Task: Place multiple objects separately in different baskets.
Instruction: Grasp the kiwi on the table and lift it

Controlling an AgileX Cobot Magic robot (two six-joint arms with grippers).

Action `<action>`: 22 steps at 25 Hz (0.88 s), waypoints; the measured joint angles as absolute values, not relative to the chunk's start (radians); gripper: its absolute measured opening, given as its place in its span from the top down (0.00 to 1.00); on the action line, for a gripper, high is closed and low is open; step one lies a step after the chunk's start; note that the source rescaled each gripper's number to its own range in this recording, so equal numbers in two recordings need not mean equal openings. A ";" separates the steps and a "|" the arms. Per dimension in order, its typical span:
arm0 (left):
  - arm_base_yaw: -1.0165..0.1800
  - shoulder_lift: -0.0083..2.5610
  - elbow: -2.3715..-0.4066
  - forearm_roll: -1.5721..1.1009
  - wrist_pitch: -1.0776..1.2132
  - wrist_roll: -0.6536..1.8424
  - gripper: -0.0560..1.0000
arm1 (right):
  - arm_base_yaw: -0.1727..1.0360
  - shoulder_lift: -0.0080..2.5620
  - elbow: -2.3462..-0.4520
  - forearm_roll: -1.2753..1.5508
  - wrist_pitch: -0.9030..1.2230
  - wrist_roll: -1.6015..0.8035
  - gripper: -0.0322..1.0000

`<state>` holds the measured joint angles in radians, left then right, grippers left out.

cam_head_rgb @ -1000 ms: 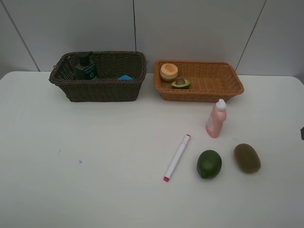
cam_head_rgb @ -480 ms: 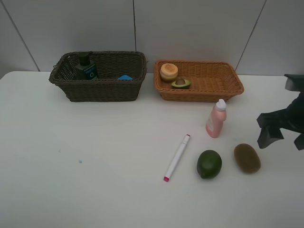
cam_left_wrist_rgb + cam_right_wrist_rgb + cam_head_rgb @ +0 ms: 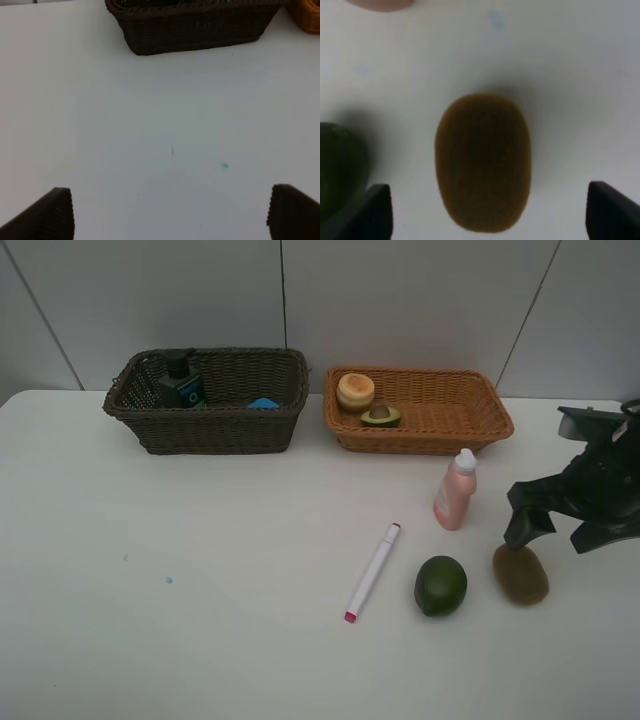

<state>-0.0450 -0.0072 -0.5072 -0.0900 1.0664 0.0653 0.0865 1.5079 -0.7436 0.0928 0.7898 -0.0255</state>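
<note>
The dark brown basket [image 3: 215, 430] holds the dark green pump bottle [image 3: 182, 383] and the blue eraser [image 3: 264, 403]. The orange-tan basket [image 3: 420, 437] holds the pale tan bun [image 3: 355, 390] and the avocado half [image 3: 380, 415]. On the table lie the pink bottle [image 3: 455, 490], upright, the white-pink marker [image 3: 373, 571], the green lime [image 3: 441, 585] and the brown kiwi [image 3: 520, 573]. My right gripper [image 3: 560, 533] is open, just above and right of the kiwi. In the right wrist view the kiwi [image 3: 482, 162] lies between the open fingers [image 3: 372, 210], with the lime [image 3: 340, 167] beside it. My left gripper [image 3: 170, 220] is open and empty.
The white table [image 3: 200, 590] ends at a tiled wall behind the baskets. In the left wrist view the dark basket [image 3: 195, 30] is ahead, with a corner of the orange basket [image 3: 311, 10] beside it. A small blue speck [image 3: 224, 165] marks the table.
My right arm has come in from the right edge and moved left and down to the kiwi. The objects have not moved.
</note>
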 joint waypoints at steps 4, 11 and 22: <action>-0.045 -0.007 -0.507 -0.090 1.066 0.065 0.09 | 0.086 1.548 -0.744 0.103 0.783 -0.031 0.04; -0.045 -0.007 -0.507 -0.090 1.066 0.065 0.09 | 0.088 1.645 -0.744 0.137 0.737 -0.082 0.04; -0.045 -0.007 -0.507 -0.090 1.066 0.065 0.09 | 0.088 1.765 -0.745 0.153 0.668 -0.115 0.04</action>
